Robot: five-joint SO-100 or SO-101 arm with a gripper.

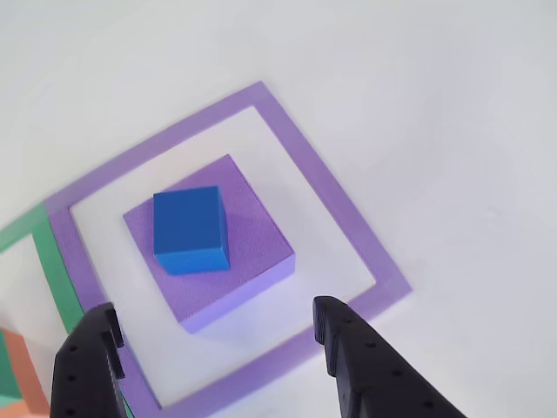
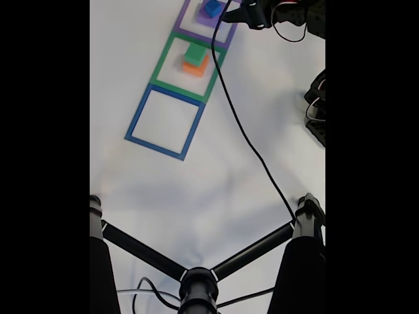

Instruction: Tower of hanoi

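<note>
Gripper [image 1: 213, 344] nearest lens, fingers spread wide, grasping nothing, at 6 o'clock of purple slab [image 1: 252, 261]. Blue cube [image 1: 190, 228] sits on slab, inside purple tape square [image 1: 348, 218]. Green block [image 2: 194, 53] atop orange block [image 2: 196, 66], inside green tape square [image 2: 160, 65] in fixed view.

Blue cube [image 1: 190, 228] sits atop the flat purple slab [image 1: 252, 261], off-centre; green block [image 2: 195, 53] rests on the orange block [image 2: 197, 67] nearby.
</note>
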